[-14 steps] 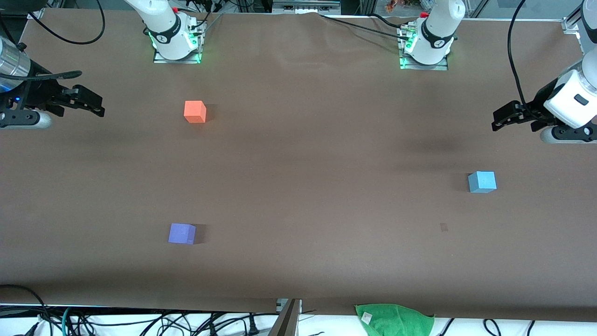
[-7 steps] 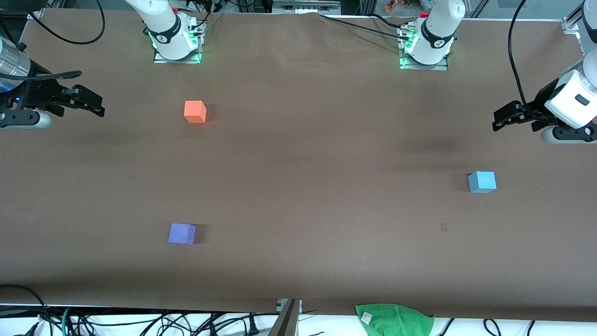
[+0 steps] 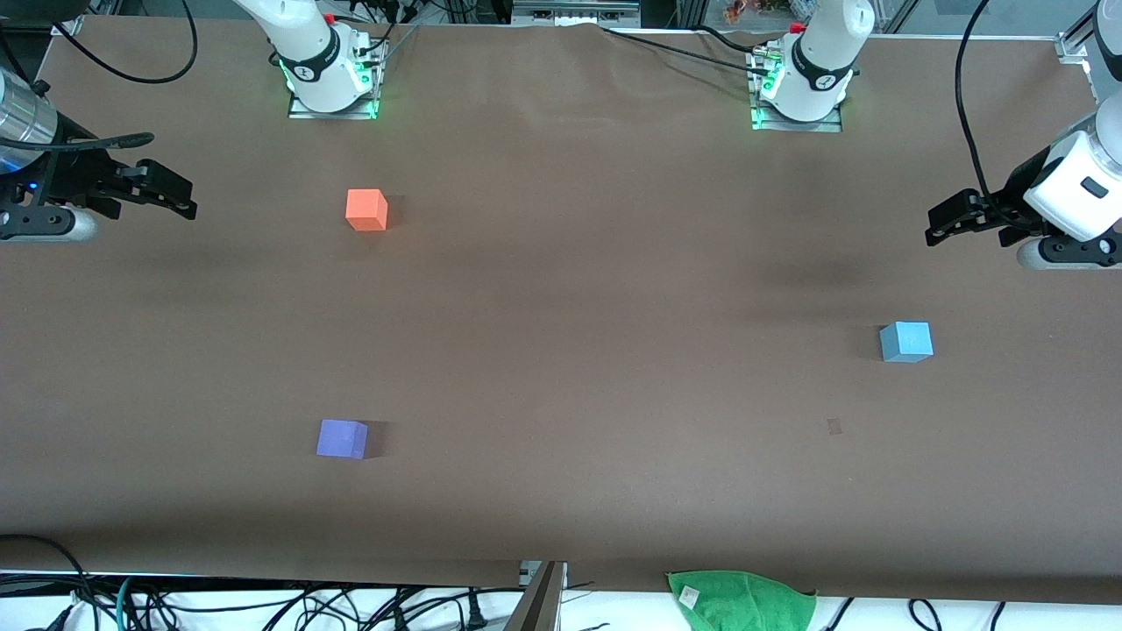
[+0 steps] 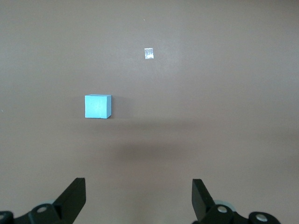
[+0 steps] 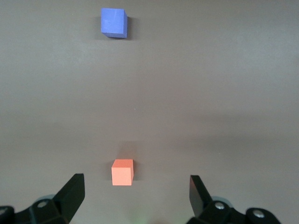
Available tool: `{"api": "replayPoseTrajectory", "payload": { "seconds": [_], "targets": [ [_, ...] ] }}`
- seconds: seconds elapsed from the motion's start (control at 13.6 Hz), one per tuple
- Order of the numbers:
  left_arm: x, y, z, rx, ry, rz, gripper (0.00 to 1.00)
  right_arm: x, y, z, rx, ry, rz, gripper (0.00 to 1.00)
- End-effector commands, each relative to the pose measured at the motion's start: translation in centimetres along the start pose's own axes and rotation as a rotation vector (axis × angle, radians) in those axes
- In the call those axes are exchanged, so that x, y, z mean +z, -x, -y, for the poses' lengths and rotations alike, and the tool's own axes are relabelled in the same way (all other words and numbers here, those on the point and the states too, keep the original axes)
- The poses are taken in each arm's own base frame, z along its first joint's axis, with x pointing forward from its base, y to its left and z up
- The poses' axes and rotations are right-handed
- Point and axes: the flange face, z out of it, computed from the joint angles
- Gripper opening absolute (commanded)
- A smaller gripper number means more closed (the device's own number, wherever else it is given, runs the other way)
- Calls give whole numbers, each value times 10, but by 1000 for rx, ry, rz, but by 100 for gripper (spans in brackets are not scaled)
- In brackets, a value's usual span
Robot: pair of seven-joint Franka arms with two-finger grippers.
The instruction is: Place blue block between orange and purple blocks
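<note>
The light blue block point(image 3: 906, 342) sits on the brown table toward the left arm's end; it also shows in the left wrist view point(image 4: 98, 106). The orange block point(image 3: 366, 210) lies near the right arm's base. The purple block point(image 3: 342, 438) lies nearer the front camera than the orange one. Both show in the right wrist view, orange block point(image 5: 122, 172) and purple block point(image 5: 113, 22). My left gripper point(image 3: 936, 226) hangs open and empty in the air at the left arm's end of the table. My right gripper point(image 3: 180, 198) hangs open and empty at the right arm's end.
A green cloth point(image 3: 742, 600) lies at the table's front edge. A small pale mark point(image 3: 834, 427) is on the table nearer the camera than the blue block. Cables point(image 3: 263, 605) run along the front edge.
</note>
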Motion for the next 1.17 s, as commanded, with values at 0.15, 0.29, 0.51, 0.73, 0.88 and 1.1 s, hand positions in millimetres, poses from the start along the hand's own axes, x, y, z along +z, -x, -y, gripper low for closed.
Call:
{"api": "replayPoseTrajectory", "payload": {
  "seconds": [0.15, 0.29, 0.51, 0.73, 0.88, 1.1],
  "targets": [
    [-3, -3, 5, 9, -19, 8, 100, -4, 1, 0, -4, 11, 2, 99],
    [-2, -4, 6, 9, -19, 12, 100, -4, 1, 0, -4, 11, 2, 99],
    [-1, -3, 6, 9, -19, 18, 100, -4, 1, 0, -4, 11, 2, 99],
    [0, -4, 7, 8, -19, 20, 100, -4, 1, 0, -4, 11, 2, 100],
    [11, -10, 19, -12, -20, 39, 100, -4, 1, -2, -2, 10, 2, 99],
    [59, -31, 75, -58, -48, 113, 100, -4, 1, -2, 5, 9, -1, 99]
  ]
}}
